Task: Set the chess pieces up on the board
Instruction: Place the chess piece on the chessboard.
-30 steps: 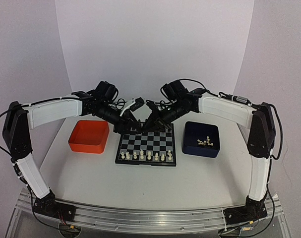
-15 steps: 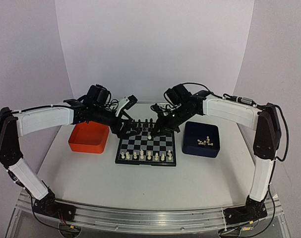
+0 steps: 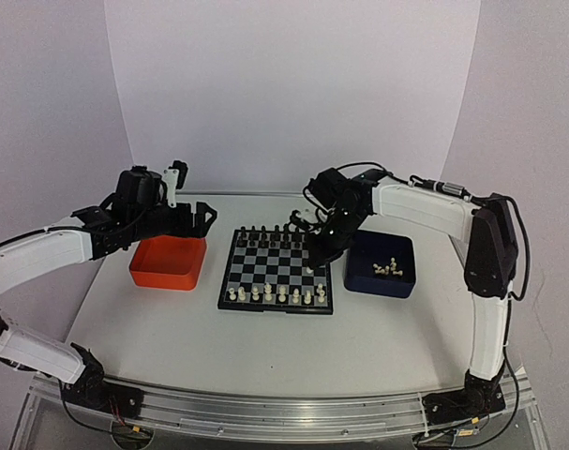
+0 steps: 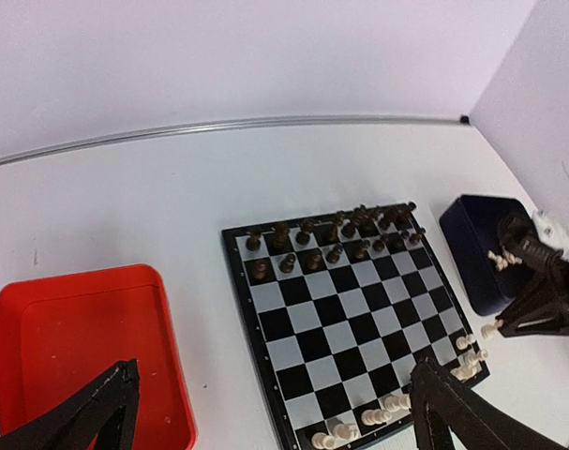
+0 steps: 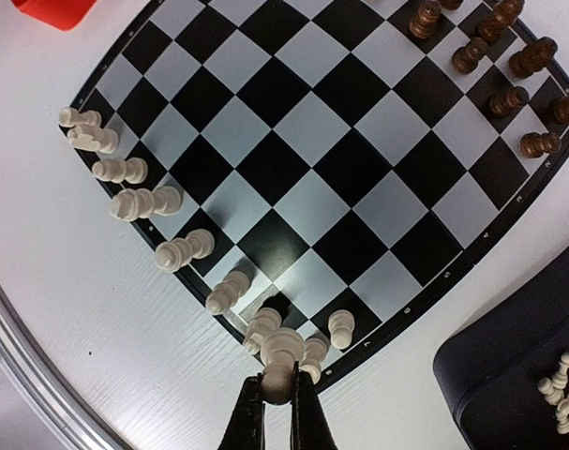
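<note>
The board (image 3: 277,268) has a row of black figures along its far edge and a row of cream-white chess pieces (image 3: 275,295) along its near edge. My right gripper (image 5: 279,392) is shut on one white chess piece (image 5: 286,352), held just above the board's near right corner (image 3: 314,264) beside the pieces standing there. More white pieces (image 3: 387,268) lie in the dark blue tray (image 3: 381,281). My left gripper (image 3: 198,219) hangs open and empty above the orange tray (image 3: 167,262), left of the board (image 4: 350,309).
The orange tray (image 4: 78,347) sits just left of the board, the blue tray (image 4: 476,248) just right of it. White walls close the back and both sides. The aluminium rail with the arm bases runs along the near edge.
My left gripper opened and drew back left from the board's far edge to above the orange tray. My right gripper carried a white piece from the far side toward the near right corner.
</note>
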Available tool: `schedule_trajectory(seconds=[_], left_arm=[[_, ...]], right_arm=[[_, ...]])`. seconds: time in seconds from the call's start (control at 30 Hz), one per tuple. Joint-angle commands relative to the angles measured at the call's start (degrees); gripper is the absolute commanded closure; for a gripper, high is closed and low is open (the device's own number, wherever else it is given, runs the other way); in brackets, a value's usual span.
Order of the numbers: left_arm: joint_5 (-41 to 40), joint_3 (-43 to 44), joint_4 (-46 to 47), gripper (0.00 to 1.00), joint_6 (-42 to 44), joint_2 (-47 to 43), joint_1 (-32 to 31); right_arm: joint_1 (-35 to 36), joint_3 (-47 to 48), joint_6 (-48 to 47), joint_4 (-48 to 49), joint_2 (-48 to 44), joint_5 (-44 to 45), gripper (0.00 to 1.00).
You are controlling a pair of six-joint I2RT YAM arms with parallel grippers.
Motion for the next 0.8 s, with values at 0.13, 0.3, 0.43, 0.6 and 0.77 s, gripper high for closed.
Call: schedule_trajectory(seconds=[0.13,0.3,0.43,0.6,0.77], left_arm=[[-4.5,-1.5,0.1,0.00,-6.3,-7.4,1.0],[-4.9,-1.1,-2.0,0.00,-6.6,-7.8,1.0],[-5.0,-1.6,-2.1,0.00,-6.7,-8.0,0.9],[-5.0,-1.4,-2.5,0.00,-6.5,-8.0,1.0],[-5.1,-1.6,-2.6,0.00,-6.4,-8.3,1.0]], right_arm=[[0.5,5.6,-5.4,-3.6,5.2,0.1,1.00],[1.8,7.7,-7.8,-6.7,8.1,2.1,1.00],[3.0,9.4,-9.0,-8.2,10.2,5.8,1.00],[3.3,10.5,-9.2,-9.1,11.5,7.0,1.00],[3.5,10.8,-9.2,-9.1,12.7,7.4,1.00]])
